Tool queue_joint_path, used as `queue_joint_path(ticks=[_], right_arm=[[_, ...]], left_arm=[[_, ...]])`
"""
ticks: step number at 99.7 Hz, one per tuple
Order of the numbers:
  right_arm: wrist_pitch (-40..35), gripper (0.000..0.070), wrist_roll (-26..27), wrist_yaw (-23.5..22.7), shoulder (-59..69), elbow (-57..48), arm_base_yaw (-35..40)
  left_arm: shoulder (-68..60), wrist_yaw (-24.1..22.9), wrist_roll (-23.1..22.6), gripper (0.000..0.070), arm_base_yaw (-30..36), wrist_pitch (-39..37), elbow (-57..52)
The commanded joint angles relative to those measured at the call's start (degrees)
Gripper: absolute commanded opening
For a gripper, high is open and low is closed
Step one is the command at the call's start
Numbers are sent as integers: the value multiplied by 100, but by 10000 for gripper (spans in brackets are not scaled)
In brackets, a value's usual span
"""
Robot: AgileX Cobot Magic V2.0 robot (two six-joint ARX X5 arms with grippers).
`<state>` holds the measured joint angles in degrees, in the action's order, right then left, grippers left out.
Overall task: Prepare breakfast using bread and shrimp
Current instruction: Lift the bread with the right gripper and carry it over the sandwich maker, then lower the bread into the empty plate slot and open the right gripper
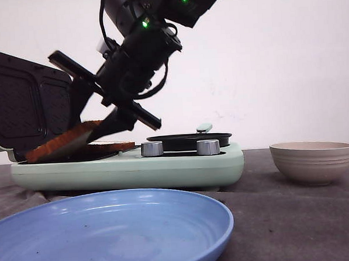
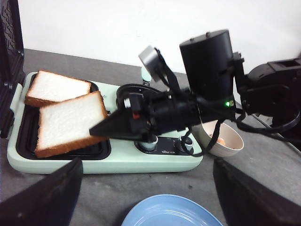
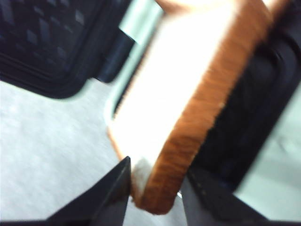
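Bread slice [image 2: 69, 123] tilts, its corner pinched in right gripper [image 2: 101, 130]; left gripper open

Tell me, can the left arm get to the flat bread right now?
Probably not easily. The right tool holds the tilted slice over the griddle, with its arm across the machine, partly blocking the flat slice. The left tool is open and empty.

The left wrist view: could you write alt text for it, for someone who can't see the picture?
A black robot gripper pinches the edge of one slice of bread, tilted over the dark tray of a mint-green breakfast machine. A second slice lies behind it, a beige bowl beside the machine, a blue plate in front.
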<state>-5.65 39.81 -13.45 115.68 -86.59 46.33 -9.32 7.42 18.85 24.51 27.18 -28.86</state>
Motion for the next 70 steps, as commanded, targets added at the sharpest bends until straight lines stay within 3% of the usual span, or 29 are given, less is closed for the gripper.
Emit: queue_joint_path(ticks=[1, 20, 34, 70], right_arm=[[-72, 209, -157, 20, 125, -249, 81], [-629, 223, -494, 208, 125, -564, 87], [-929, 274, -625, 323, 125, -610, 85], [-1298, 277, -938, 466, 125, -612, 98]], left_arm=[[9, -13, -9, 474, 20, -61, -118], [9, -13, -9, 474, 20, -61, -118], [9, -13, -9, 474, 20, -61, -118], [9, -13, -11, 474, 20, -59, -118]])
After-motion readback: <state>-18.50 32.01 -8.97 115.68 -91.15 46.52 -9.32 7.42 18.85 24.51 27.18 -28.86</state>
